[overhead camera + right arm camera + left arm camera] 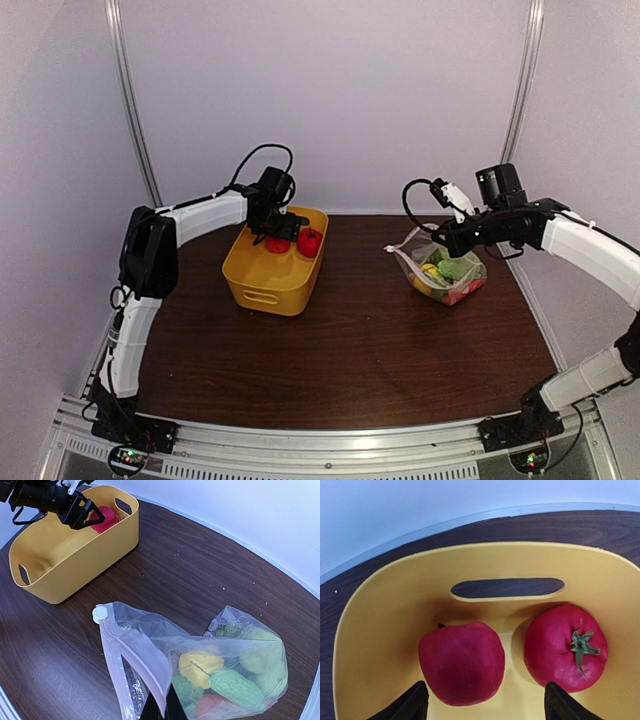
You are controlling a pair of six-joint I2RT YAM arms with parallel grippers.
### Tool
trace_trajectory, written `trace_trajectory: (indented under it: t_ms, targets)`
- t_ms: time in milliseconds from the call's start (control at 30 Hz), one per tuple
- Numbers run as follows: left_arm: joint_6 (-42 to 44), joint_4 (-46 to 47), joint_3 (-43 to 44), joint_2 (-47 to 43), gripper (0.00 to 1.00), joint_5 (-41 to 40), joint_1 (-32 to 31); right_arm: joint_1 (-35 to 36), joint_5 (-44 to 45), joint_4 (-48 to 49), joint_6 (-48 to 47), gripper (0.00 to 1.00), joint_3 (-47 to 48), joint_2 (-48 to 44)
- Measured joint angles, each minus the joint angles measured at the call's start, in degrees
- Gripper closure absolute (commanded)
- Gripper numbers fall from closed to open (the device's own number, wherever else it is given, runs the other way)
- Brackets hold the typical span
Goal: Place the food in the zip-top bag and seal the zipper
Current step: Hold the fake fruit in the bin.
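Our left fingers (410,705) hover apart over 1 red fruit (461,662), likely light, rigid, slick: grip its middle; right fingers (157,711) clamp the limp zip-top bag (150,650)

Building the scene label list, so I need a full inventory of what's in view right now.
table: 1, dark brown, under everything
basket: 1, yellow, left part of table
tomato: 1, red with green stem, in basket
red round fruit: 1, red, in basket beside tomato
zip-top bag: 1, clear, right part of table
zipper: 1, pale strip, along bag mouth
white disc: 1, white, at zipper's end
food in bag: several, count unclear, yellow, green, red
left gripper: 1, black, open over basket
right gripper: 1, black, shut on bag's mouth edge
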Motion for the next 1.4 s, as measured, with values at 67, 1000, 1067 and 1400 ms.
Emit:
trace_trajectory:
  t_ms: [67,1000,1067,1400]
  targets:
    - [0.0,0.0,0.7,1.1,0.21,-0.5,0.1,0.0,0.0,0.1,0.0,1.00,0.0,-0.2]
    - [-0.7,0.4,6.9,8.0,0.49,-1.7,2.1,0.0,-0.1,0.5,0.1,1.00,-1.0,-1.2]
    - [-0.7,0.3,6.9,8.0,0.52,-1.4,2.1,0.0,-0.1,0.5,0.1,1.00,-1.0,-1.2]
    - [-0.8,1.2,-5.2,-3.3,0.54,0.0,1.3,0.0,0.0,0.5,0.0,1.00,-1.0,-1.7]
